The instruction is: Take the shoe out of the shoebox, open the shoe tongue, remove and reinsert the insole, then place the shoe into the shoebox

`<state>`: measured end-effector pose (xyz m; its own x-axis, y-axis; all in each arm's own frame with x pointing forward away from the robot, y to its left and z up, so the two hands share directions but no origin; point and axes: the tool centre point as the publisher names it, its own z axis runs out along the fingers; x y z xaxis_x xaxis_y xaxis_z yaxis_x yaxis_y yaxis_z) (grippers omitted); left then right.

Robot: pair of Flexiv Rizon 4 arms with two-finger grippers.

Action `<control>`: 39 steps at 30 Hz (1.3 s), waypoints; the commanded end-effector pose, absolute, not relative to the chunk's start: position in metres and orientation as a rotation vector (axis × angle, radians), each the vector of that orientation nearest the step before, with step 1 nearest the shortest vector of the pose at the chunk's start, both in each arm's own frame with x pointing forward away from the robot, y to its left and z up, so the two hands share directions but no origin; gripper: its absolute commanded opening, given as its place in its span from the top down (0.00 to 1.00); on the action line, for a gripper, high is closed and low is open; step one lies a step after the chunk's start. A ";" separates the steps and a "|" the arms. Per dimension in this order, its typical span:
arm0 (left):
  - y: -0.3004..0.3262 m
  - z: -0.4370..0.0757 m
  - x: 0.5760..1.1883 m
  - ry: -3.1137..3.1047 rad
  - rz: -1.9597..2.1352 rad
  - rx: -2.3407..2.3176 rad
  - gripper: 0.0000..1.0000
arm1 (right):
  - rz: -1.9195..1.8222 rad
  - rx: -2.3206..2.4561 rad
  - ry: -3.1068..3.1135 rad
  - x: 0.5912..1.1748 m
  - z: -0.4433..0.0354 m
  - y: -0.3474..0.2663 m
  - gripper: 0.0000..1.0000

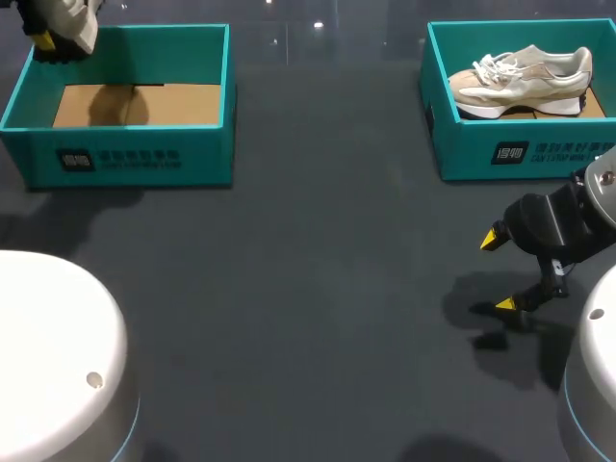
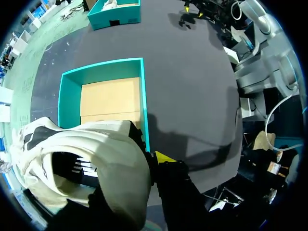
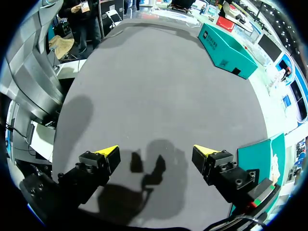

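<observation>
So far only lifted above far-left shoebox (image 1: pixel 125 159), shoe (image 2: pixel 96 144) clamped in left pincer (image 1: pixel 46 37), right pincer (image 3: pixel 155 156) apart; tongue, insole, reboxing pending

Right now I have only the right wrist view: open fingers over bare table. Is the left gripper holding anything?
Observer: Yes, the left gripper is shut on a pale shoe.
Operator: Where is it?
Observer: By the head view, raised over the far left corner of the left box.
Operator: What's in the right box, beside my right gripper?
Observer: The other shoe, toe toward the left box.
</observation>
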<state>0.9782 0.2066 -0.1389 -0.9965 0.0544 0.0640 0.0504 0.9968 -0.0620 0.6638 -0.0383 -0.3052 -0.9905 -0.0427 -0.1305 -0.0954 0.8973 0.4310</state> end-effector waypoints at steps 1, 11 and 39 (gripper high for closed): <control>0.207 -0.136 0.980 -3.068 0.090 -0.082 1.00 | 0.674 -0.106 2.944 0.662 -0.305 -0.038 0.00; 0.258 -0.159 1.011 -3.044 0.075 -0.200 1.00 | 0.674 -0.106 2.944 0.662 -0.305 -0.038 0.00; 0.295 -0.174 1.031 -2.677 -0.308 -1.548 1.00 | 0.674 -0.106 2.944 0.662 -0.305 -0.038 0.00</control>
<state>1.0369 0.2874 -0.1724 -0.5758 0.7997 0.1700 0.8176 0.5617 0.1267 0.6638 -0.0383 -0.3051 -0.9905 -0.0427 -0.1305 -0.0954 0.8973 0.4310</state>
